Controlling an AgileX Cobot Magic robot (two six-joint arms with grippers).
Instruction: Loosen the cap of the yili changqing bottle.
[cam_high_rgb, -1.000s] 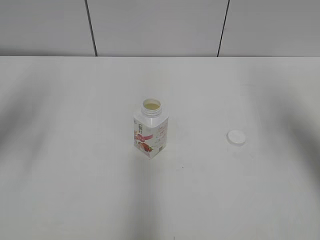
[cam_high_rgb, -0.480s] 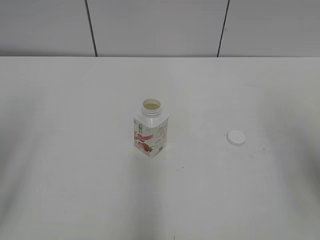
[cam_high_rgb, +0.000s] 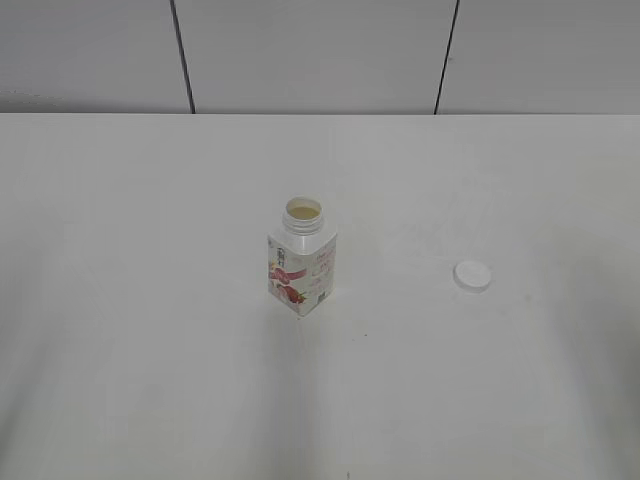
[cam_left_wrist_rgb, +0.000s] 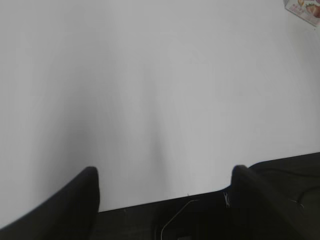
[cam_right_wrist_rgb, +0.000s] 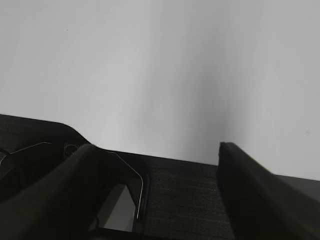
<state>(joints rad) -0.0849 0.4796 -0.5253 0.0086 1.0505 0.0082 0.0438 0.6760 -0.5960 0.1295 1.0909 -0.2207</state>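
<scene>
Exterior view: yili changqing bottle (cam_high_rgb: 301, 262) upright, neck up.

Slanted exterior view over table (cam_high_rgb: 150, 350); both wrist views low at its near edge.

Exterior view is bright, even, sharp; soft broad shadows lie on the table (cam_high_rgb: 150, 380) in front of the bottle (cam_high_rgb: 301, 263). Both wrist views are dimmer, greyish, with faint shadow streaks. Dark, blurred fingers (cam_left_wrist_rgb: 70, 205) at the bottom edges.
</scene>
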